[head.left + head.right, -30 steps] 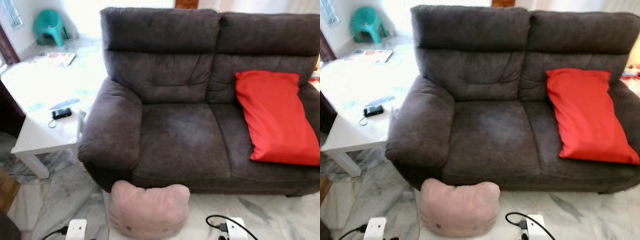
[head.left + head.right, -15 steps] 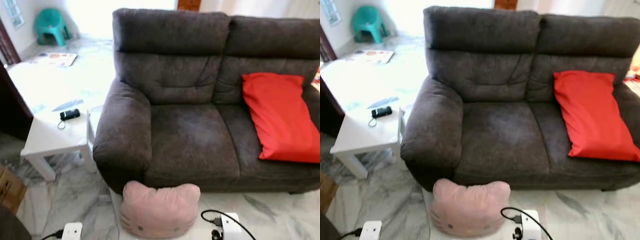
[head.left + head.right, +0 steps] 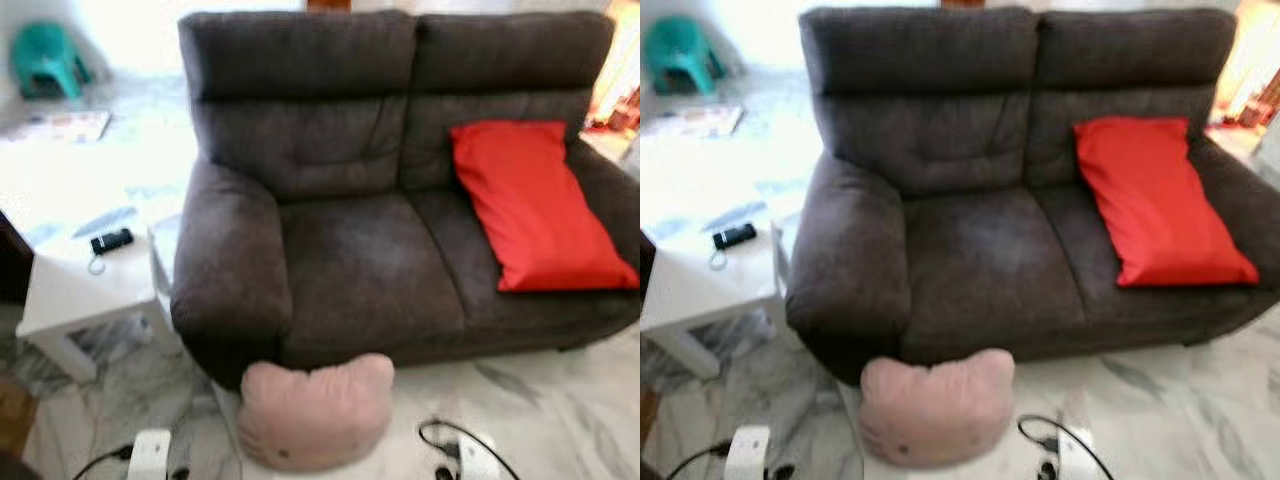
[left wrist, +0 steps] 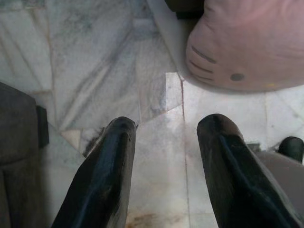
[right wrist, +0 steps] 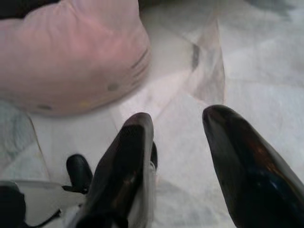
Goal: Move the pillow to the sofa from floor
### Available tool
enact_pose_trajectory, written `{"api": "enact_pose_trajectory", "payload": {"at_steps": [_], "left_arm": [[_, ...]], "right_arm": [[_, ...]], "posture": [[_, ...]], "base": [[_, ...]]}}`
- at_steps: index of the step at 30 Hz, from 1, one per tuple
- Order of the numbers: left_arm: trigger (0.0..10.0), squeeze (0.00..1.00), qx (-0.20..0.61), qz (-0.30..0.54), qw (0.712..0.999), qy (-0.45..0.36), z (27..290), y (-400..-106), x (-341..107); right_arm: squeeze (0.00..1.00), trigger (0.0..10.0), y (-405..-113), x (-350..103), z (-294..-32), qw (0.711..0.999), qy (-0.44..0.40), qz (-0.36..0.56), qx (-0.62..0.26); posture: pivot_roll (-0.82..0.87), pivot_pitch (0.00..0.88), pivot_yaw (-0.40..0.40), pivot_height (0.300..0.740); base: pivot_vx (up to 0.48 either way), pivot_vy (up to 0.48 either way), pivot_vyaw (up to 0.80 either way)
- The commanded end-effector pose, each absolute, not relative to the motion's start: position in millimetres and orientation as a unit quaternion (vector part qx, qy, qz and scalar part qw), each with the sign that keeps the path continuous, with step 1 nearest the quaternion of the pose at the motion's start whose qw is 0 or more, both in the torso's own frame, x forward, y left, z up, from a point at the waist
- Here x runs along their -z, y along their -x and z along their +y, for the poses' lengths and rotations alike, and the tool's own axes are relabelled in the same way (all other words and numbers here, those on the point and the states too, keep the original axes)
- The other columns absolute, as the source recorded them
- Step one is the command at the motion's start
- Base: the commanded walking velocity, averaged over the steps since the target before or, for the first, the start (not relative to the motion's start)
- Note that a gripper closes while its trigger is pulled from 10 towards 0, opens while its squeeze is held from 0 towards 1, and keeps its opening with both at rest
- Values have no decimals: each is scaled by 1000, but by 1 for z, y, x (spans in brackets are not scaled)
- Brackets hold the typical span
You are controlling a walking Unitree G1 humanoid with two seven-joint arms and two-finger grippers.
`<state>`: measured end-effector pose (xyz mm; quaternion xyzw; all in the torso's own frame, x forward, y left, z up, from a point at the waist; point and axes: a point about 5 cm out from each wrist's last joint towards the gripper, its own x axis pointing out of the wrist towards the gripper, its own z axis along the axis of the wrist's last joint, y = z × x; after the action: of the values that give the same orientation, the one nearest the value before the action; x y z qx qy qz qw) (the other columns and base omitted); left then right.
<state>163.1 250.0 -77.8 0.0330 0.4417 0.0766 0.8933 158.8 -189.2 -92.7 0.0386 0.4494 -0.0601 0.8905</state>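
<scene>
Down on the marble floor point(image 3: 560, 390), at six o'clock from the sofa point(image 3: 370, 200), the pink pillow point(image 3: 315, 412) is sitting upright, its back touching the sofa's front edge just below the left armrest. Whiskers and a dark eye are showing on its face in both wrist views. Left claw point(image 4: 164, 142) is hovering over bare floor, its two black fingers point(image 4: 107, 175) spread apart and holding nothing, with the pillow lying ahead of the tips and toward its right-hand finger. Right claw point(image 5: 178, 130) is doing the same on the other side, fingers apart, empty, the pillow sitting ahead and off to its left-hand finger. Up on the sofa's right seat, around two o'clock from the pillow, a red cushion point(image 3: 530, 205) is leaning against the backrest. Over at ten o'clock, a white side table is standing just beside the left armrest, carrying a small black device point(image 3: 111, 241). Far back at eleven o'clock, a teal stool point(image 3: 45, 62) is standing on the floor. Everything is looking slightly blurred in the head views.
</scene>
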Motion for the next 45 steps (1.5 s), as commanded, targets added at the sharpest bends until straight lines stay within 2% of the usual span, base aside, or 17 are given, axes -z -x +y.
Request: {"api": "enact_pose_trajectory", "payload": {"at_steps": [1,9,11,13,19,25,45], "left_arm": [[10000,0,-81,453,888,-29,249,-155,82],[10000,0,-86,451,888,-31,250,-154,82],[10000,0,-78,419,904,-31,237,-175,76],[10000,0,-78,415,906,-30,236,-178,75],[10000,0,-89,436,895,-27,242,-167,79],[10000,0,-96,454,886,-26,247,-157,82],[10000,0,-96,456,885,-27,248,-157,82]], "right_arm": [[0,10000,-161,91,-192,893,-43,443,64],[0,10000,-161,91,-191,893,-42,445,54],[0,10000,-162,91,-190,895,-36,443,38],[0,10000,-163,91,-189,896,-35,442,29],[0,10000,-161,91,-189,894,-44,444,38],[0,10000,-161,92,-189,893,-52,446,40],[0,10000,-160,92,-190,894,-56,442,45]], "posture": [[-3,0,-17,740],[-4,0,-16,740],[-2,0,-17,740],[-3,0,-17,740],[-4,0,-16,740],[-5,0,-16,740],[-6,0,-20,740]], "base": [[0,0,0],[0,0,0],[0,0,256],[0,0,656],[0,0,800],[0,0,0],[307,0,0]]}}
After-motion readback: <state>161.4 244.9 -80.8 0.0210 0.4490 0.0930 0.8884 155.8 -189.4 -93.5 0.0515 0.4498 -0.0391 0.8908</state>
